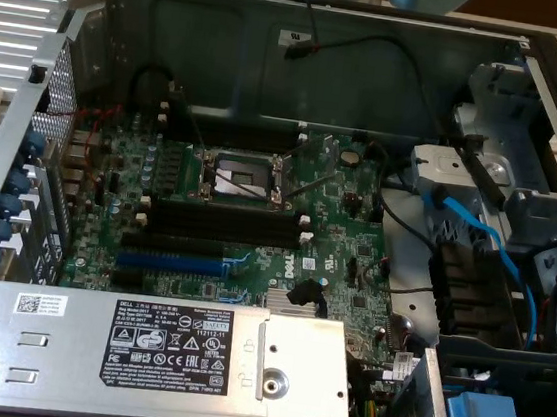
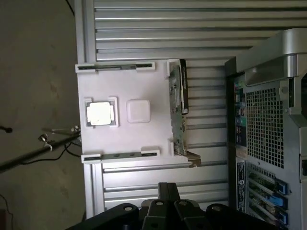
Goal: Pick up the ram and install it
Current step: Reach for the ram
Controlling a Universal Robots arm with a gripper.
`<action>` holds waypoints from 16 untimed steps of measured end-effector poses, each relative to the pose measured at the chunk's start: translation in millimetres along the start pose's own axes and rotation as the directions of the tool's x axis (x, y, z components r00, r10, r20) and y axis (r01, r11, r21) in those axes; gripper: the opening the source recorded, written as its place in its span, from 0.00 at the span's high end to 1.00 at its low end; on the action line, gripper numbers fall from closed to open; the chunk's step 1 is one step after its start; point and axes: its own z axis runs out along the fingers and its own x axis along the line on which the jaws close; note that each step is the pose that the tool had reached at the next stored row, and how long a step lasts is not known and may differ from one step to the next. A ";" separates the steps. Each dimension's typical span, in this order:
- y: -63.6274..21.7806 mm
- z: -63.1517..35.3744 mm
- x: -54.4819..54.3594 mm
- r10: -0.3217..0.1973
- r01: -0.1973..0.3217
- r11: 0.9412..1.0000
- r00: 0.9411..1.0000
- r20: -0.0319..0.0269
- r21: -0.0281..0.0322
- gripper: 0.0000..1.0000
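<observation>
Here my wrist view gives me the ram (image 2: 177,112) standing on edge along a white tray (image 2: 134,139) holding a CPU chip (image 2: 100,113); the end effector (image 2: 168,191) is closed, empty, apart from it. The exterior view reads DELL on the motherboard (image 1: 337,225) and the power supply label (image 1: 158,341).

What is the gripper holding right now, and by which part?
Nothing. The gripper is shut with nothing between its fingers; the ram stands on edge in the white tray, apart from it.

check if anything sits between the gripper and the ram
Nothing visible does: the ram stands on edge along one side of the white tray, with only slatted surface between it and the gripper.
</observation>
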 end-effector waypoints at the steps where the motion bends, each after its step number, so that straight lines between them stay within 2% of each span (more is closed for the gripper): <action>1: -0.1 0.3 1.5 -0.006 0.006 1.000 1.000 0.000 0.000 0.90; 7: -0.8 1.5 16.7 -0.027 0.027 1.000 1.000 -0.001 -0.002 0.90; 9: -0.5 2.5 18.7 -0.028 0.028 1.000 1.000 -0.004 -0.002 0.90; 14: 7.0 3.7 29.3 -0.029 0.029 1.000 1.000 -0.005 -0.002 0.90; 15: 7.9 3.8 31.5 -0.030 0.030 1.000 1.000 -0.006 -0.002 0.90; 16: 8.2 4.1 32.2 -0.030 0.030 1.000 0.999 -0.013 -0.002 0.90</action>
